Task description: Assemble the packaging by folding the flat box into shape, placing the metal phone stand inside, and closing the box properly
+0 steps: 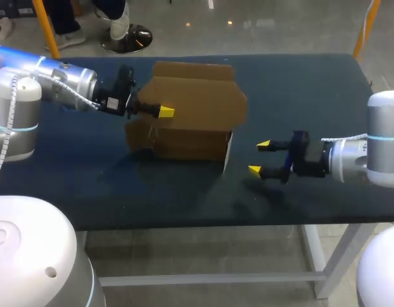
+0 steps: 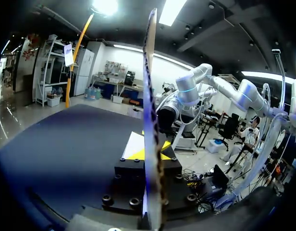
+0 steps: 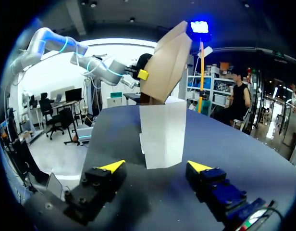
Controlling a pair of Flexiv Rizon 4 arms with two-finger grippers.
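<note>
The brown cardboard box (image 1: 190, 109) stands partly folded near the middle of the dark table (image 1: 299, 83), its upper flaps raised and leaning towards the far side. Its white end panel (image 1: 227, 151) faces the right gripper. The left arm (image 1: 56, 80) comes in from the left, and the left gripper (image 1: 164, 112) sits at the box's upper left part. In the left wrist view a flap (image 2: 150, 96) runs edge-on straight up between the two yellow tips, which are pressed against it from both sides, so this gripper is pinching the flap. The right arm (image 1: 357, 157) lies low over the table on the right. The right gripper (image 1: 260, 157) points at the box, just beside the white end panel and apart from it. Its fingers are spread wide with nothing between them. In the right wrist view the white panel stands upright on the table ahead of the spread fingers, with the brown flaps rising above it and one yellow tip of the left gripper showing against the cardboard
</note>
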